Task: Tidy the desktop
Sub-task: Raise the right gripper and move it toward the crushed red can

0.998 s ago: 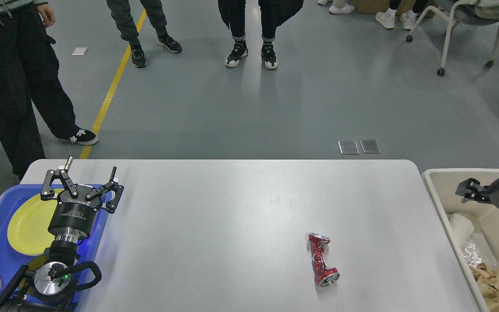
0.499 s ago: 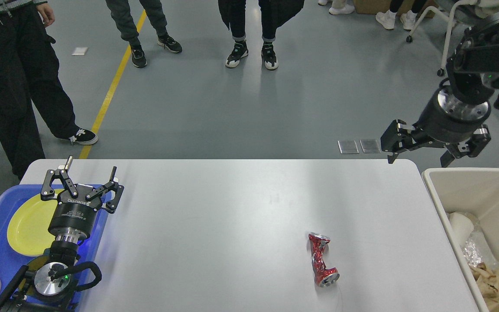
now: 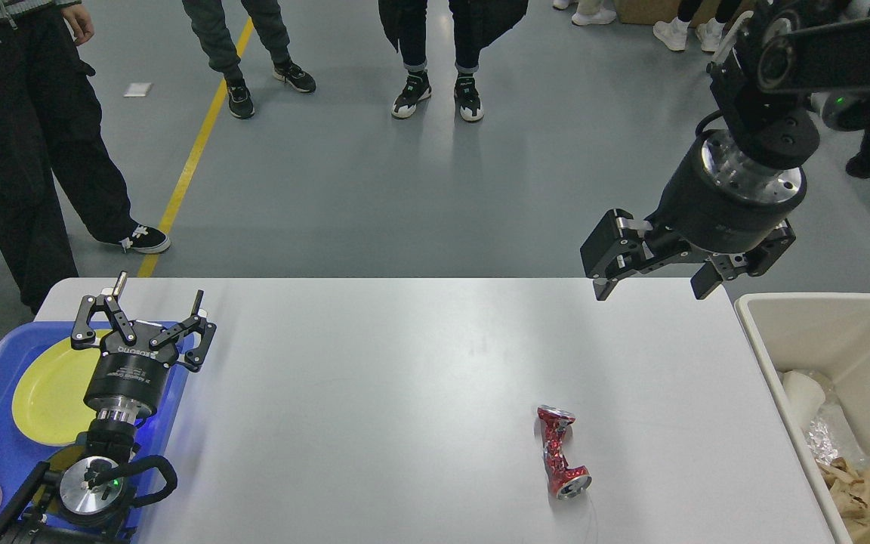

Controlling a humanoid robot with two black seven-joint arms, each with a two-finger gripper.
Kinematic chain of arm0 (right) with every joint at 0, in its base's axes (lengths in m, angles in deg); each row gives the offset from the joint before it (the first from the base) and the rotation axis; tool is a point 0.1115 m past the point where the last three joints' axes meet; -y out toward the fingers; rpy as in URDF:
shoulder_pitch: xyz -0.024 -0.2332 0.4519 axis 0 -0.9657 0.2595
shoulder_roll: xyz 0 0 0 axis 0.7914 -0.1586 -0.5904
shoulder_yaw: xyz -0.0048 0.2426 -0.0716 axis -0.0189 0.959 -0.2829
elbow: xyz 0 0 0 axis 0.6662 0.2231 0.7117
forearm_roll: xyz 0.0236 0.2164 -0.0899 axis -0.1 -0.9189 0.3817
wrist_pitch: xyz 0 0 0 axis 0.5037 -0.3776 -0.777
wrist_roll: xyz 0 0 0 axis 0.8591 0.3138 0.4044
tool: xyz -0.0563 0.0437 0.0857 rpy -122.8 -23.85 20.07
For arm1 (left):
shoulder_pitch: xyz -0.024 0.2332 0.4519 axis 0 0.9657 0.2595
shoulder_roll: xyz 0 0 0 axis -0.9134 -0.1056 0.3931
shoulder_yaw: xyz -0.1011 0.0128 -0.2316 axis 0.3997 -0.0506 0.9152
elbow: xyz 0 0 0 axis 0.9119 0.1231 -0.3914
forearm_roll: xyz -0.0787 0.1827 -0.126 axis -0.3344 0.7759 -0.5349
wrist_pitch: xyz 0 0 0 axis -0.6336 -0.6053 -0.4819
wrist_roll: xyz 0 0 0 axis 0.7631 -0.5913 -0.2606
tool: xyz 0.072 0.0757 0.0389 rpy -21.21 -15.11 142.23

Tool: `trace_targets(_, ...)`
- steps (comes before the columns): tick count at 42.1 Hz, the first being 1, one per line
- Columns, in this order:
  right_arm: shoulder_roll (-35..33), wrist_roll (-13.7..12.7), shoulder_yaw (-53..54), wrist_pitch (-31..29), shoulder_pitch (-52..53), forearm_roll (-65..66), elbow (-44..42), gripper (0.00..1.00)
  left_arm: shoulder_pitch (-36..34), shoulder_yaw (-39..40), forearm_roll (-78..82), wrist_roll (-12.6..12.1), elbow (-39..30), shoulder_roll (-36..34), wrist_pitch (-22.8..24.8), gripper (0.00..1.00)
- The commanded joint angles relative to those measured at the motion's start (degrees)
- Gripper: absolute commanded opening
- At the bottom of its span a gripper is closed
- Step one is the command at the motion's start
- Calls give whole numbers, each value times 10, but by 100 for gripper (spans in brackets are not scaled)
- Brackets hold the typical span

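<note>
Right end effector [image 3: 650,291], spread open and empty, is hanging over desk's [image 3: 405,363] far right corner, lining up on 1 crushed red can [image 3: 561,452] lying near front edge; descent needed next.

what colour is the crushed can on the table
Red with silver patches and a silver end, clearest in the head view: the crushed can.

Left arm enters from bottom-left corner, wrist angled up and away; left gripper [image 3: 143,311] points away from the camera, fingers spread apart, nothing between them. Right arm comes in from top-right, forearm near horizontal, wrist bent down; right gripper [image 3: 650,285] hangs pointing downward, fingers wide apart, nothing held.
</note>
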State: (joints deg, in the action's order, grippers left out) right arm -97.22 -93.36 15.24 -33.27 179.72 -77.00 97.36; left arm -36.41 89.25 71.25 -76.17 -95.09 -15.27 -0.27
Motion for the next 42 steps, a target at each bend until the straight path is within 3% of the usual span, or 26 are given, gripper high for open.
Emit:
trace_targets(1, -3, 0, 0, 1, -4, 0, 0, 100, 0, 0, 0, 0, 0, 0, 0, 96)
trace_targets(11, -2, 1, -1, 15, -21, 0, -3, 100, 0, 0, 0, -1, 0, 0, 0, 96)
trace_targets(19, 4, 20, -4, 30, -42, -1, -7, 100, 0, 0, 0, -1, 0, 0, 0, 96)
trace_targets(37, 10, 13, 0, 33, -59, 1, -7, 100, 0, 0, 0, 0, 0, 0, 0, 96)
trace_targets(42, 17, 12, 8, 70, -97, 2, -8, 100, 0, 0, 0, 0, 0, 0, 0, 96)
